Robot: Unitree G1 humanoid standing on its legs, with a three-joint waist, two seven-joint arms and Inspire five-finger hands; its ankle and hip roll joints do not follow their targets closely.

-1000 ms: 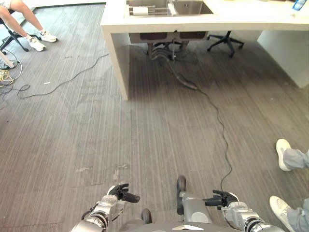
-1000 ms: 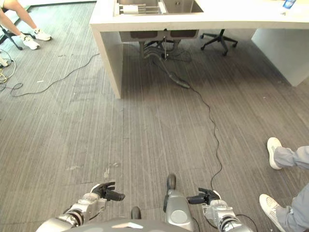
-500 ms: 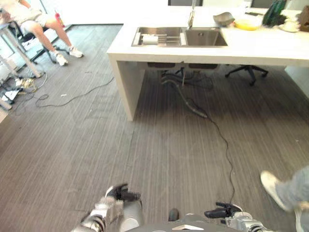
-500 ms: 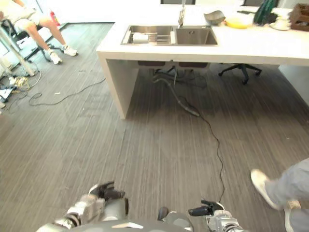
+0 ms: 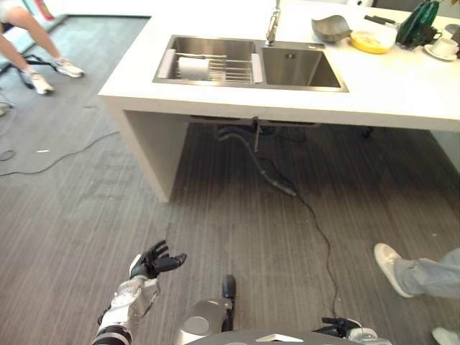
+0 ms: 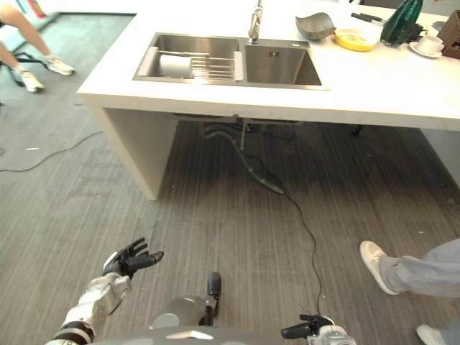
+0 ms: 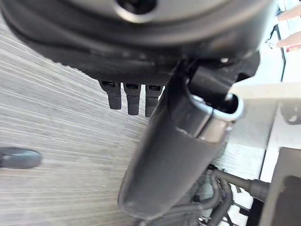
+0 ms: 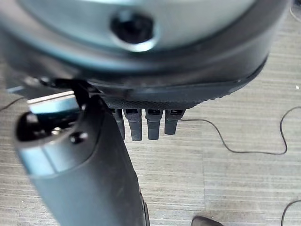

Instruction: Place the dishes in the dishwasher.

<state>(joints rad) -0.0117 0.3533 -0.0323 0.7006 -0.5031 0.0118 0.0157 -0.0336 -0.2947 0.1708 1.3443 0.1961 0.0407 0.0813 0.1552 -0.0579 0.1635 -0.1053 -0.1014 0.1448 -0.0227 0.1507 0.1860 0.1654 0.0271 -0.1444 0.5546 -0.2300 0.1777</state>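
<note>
Ahead stands a white counter [image 5: 402, 93] with a steel double sink [image 5: 302, 68]. A wire rack [image 5: 231, 70] and a white cylindrical item [image 5: 192, 68] lie in its left basin. On the counter's far right are a grey bowl [image 5: 329, 29], a yellow dish [image 5: 372, 41], a white cup on a saucer [image 5: 444, 47] and a green bottle [image 5: 415, 21]. My left hand [image 5: 154, 260] is raised low over the floor, fingers spread and empty [image 7: 132, 96]. My right hand [image 6: 309, 329] sits at the bottom edge, its fingers [image 8: 148, 123] straight and holding nothing.
A person's white shoe and grey trouser leg [image 5: 402, 269] stand on the floor to my right. Another person sits at the far left, legs and shoes [image 5: 32, 61] showing. Hoses [image 5: 269, 169] hang under the sink, and a thin cable [image 5: 57, 154] crosses the wooden floor on the left.
The whole picture has shifted, and the counter and sink now look closer and fuller. My left hand has lifted forward and turned. The person's shoe on the right has stepped.
</note>
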